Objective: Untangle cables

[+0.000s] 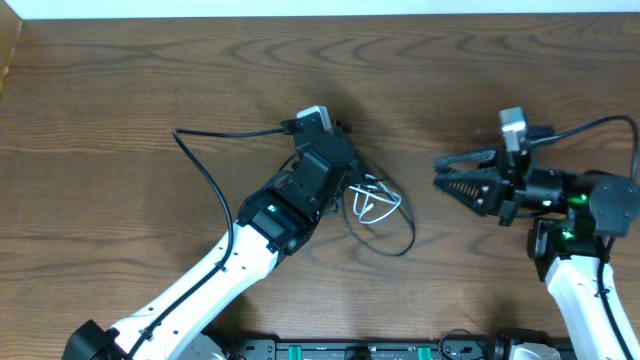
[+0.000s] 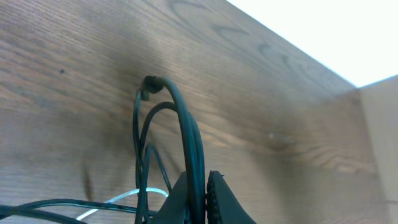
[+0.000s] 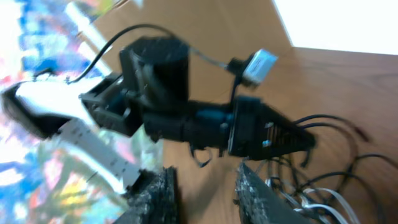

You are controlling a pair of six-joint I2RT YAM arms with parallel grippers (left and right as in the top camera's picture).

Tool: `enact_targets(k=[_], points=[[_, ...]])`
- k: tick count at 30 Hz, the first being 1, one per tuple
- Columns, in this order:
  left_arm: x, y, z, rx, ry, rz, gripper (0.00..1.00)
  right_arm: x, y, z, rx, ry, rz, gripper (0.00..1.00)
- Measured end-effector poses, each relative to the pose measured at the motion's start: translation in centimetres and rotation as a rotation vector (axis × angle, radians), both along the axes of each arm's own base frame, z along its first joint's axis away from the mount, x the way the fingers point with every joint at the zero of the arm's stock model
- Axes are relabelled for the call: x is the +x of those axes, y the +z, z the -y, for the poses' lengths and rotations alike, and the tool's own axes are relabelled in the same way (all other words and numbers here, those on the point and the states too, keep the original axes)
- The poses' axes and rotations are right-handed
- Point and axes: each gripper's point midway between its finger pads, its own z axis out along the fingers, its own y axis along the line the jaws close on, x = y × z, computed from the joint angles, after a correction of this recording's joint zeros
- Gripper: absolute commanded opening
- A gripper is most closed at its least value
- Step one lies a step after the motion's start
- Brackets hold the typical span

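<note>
While the left claw [image 2: 199, 198] was pressed together on black cable [image 2: 186, 130], it looked to me to have more than one strand between its fingers [image 2: 219, 200], and that seemed the thing to mind. The strands ran up from the grip side by side to a sharp bend with a small plug [image 2: 149, 84] at it; I couldn't tell whether that plug was resting on the wood. Just below and beside the grip, a white cable [image 1: 372, 207] looped through the black ones, and the whole tangle [image 1: 392, 228] hung in a loose bunch from the claw, one black loop trailing toward the near edge of the table [image 1: 150, 80]. I'd have said a slow pull away from the bunch would serve best, with an eye on the white loop: if it dragged along, pulling harder would likely only tighten things. The right claw [image 1: 438, 172] hung spread and empty, well apart on the far side of the bunch and pointed toward it. To my mind it wanted bringing in to hold the white cable or the trailing loop, so the held strands could slide free.
</note>
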Motion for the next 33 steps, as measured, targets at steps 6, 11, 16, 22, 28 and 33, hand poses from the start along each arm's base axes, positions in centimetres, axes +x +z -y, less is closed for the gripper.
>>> enact_targets(k=[6, 11, 16, 22, 28, 33], points=[[-0.3, -0.1, 0.5, -0.088, 0.029, -0.049, 0.08, 0.1, -3.6, -2.4, -0.010, 0.102, -0.098, 0.50], [-0.5, -0.1, 0.9, -0.118, 0.026, -0.069, 0.08, 2.1, -7.4, -3.4, -0.027, 0.068, -0.157, 0.50], [-0.6, -0.1, 1.0, -0.124, 0.019, -0.074, 0.08, 3.1, -9.7, -3.6, -0.058, 0.012, -0.215, 0.50], [-0.7, -0.2, 1.1, -0.127, 0.013, -0.078, 0.08, 2.6, -12.6, -4.5, -0.134, -0.021, -0.280, 0.48], [-0.7, -0.2, 1.1, -0.126, 0.014, -0.078, 0.08, 1.6, -13.6, -5.9, -0.177, 0.013, -0.266, 0.45], [-0.7, -0.1, 1.1, -0.127, 0.014, -0.077, 0.08, 0.8, -13.9, -6.7, -0.190, 0.045, -0.262, 0.40]])
